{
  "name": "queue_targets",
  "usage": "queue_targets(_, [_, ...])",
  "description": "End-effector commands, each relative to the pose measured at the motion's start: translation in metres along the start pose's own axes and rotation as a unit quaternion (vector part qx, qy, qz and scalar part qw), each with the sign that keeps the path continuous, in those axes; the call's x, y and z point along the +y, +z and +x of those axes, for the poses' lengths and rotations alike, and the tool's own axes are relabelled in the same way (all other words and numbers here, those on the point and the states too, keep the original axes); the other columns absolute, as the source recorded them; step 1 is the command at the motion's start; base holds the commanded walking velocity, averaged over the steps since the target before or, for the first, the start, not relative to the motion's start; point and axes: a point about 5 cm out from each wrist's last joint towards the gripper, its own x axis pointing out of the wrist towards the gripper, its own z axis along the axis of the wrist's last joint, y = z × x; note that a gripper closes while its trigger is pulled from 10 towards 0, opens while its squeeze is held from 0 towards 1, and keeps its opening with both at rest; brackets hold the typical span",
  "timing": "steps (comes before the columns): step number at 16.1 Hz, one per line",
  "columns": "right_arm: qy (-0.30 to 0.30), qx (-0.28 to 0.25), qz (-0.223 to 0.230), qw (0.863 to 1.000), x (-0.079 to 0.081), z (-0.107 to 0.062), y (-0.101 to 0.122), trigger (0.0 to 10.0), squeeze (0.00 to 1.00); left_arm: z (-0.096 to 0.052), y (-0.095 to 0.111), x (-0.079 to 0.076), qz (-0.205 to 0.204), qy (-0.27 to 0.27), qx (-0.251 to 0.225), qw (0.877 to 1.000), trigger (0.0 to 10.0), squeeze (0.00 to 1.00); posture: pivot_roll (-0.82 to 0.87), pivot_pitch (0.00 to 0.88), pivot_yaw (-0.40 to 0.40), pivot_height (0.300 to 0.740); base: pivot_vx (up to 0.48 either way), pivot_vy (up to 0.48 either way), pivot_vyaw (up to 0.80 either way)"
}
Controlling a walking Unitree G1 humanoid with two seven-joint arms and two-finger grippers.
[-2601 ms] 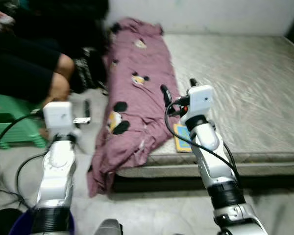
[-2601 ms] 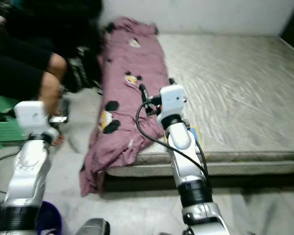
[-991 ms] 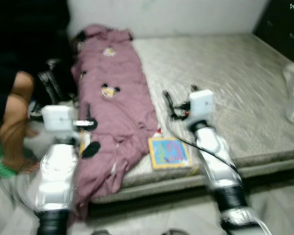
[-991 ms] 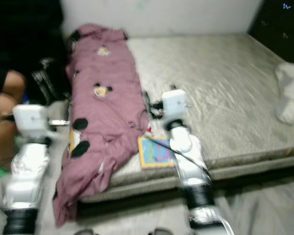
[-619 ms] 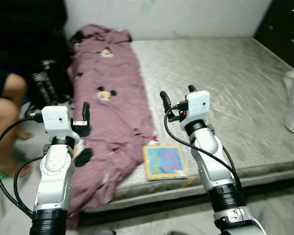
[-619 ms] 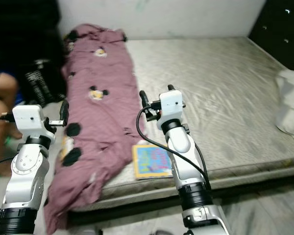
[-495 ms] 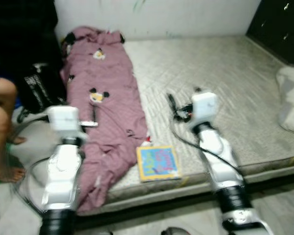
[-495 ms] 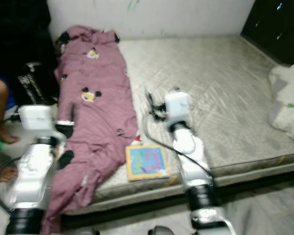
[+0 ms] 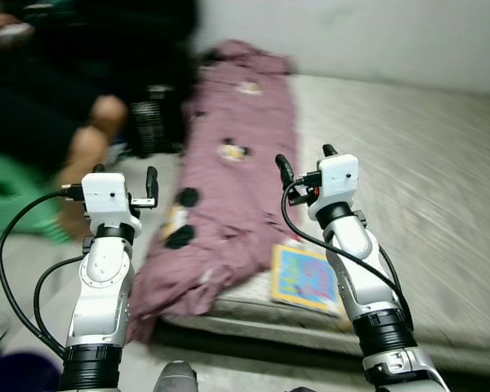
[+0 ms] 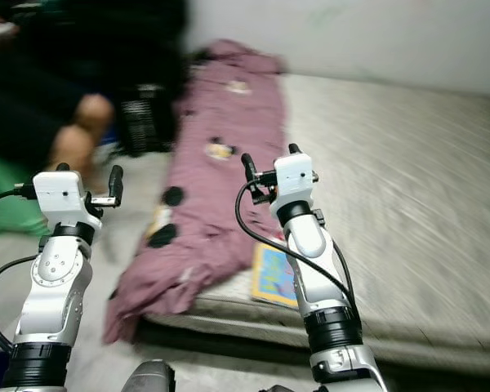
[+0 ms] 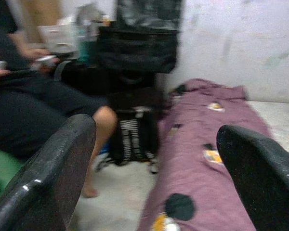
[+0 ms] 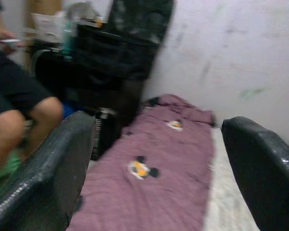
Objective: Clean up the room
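Observation:
A purple blanket [image 9: 229, 188] with cartoon mouse prints lies along the left side of a bare grey mattress [image 9: 425, 188], and its near end hangs over the edge toward the floor. A colourful picture book [image 9: 304, 278] rests at the mattress's front edge, beside the blanket. My left gripper [image 9: 124, 173] is raised over the floor left of the blanket, open and holding nothing. My right gripper [image 9: 305, 159] hovers above the blanket's right edge, just beyond the book, also open and holding nothing. Both wrist views look along the blanket [image 12: 154, 159] toward the wall.
A person [image 9: 90, 135] in dark clothes sits at the left on a green stool [image 9: 12, 188], knees near the bed. A black bag [image 9: 151, 118] stands on the floor between the person and the blanket. A blue bin [image 9: 8, 377] sits at my lower left.
The camera has swung back to the left, so the person and stool are in view again and the bed's right side is out of frame. Both arms keep the same raised pose.

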Motion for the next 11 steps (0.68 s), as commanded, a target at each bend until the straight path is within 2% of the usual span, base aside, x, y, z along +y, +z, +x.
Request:
queue_targets(1, [0.001,-0.011,-0.004,1.0,-0.0021,0.0023,0.0051,10.0,0.0,0.0006,-0.0013,-0.0025,0.004,-0.004,0.006,1.0,10.0,0.0,0.05,0.0,-0.053,0.74,0.0,0.0,0.79])
queue_targets(3, [0.001,-0.01,-0.003,1.0,-0.0019,0.0021,0.0049,10.0,0.0,0.0006,-0.0015,-0.0027,0.004,-0.005,0.006,1.0,10.0,0.0,0.05,0.0,-0.054,0.74,0.0,0.0,0.71])
queue_targets(7, [0.001,-0.008,-0.002,1.0,-0.0019,0.0018,0.0041,10.0,0.0,0.0003,-0.002,-0.0038,-0.002,-0.01,0.006,1.0,10.0,0.0,0.05,0.0,-0.055,0.74,0.0,0.0,0.0])
queue_targets(11, [0.002,-0.007,-0.002,1.0,-0.0021,0.0014,0.0038,10.0,0.0,-0.0002,-0.0025,-0.0047,-0.006,-0.013,0.007,1.0,10.0,0.0,0.05,0.0,-0.055,0.74,0.0,-0.336,0.0])
